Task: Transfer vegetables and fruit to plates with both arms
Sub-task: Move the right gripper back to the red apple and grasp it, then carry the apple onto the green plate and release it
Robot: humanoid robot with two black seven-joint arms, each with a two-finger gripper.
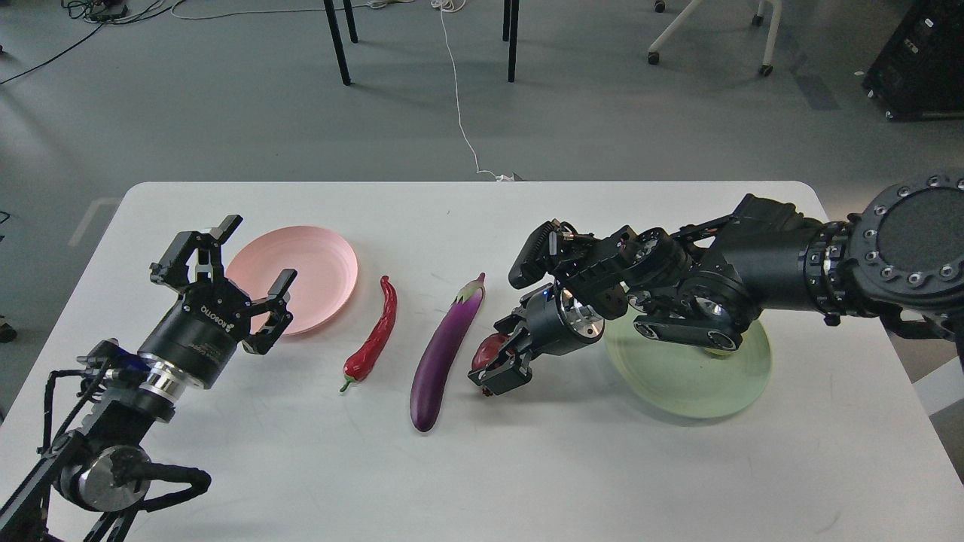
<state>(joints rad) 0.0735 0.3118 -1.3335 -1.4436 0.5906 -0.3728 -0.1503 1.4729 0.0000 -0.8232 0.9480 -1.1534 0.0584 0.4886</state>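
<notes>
The dark red fruit (486, 349) lies on the white table (527, 467), just right of the purple eggplant (444, 350). My right gripper (497, 357) is open, with a finger on each side of the fruit, and covers most of it. The red chili pepper (374, 335) lies left of the eggplant. My left gripper (256, 252) is open and empty, held over the left edge of the pink plate (320, 263). The pale green plate (678, 384) sits at the right, partly under my right arm. The yellow-green fruit is hidden behind that arm.
My right forearm (753, 263) stretches low across the green plate from the right edge. Chair and table legs (339, 45) and a white cable (459, 105) are on the floor beyond the table's far edge.
</notes>
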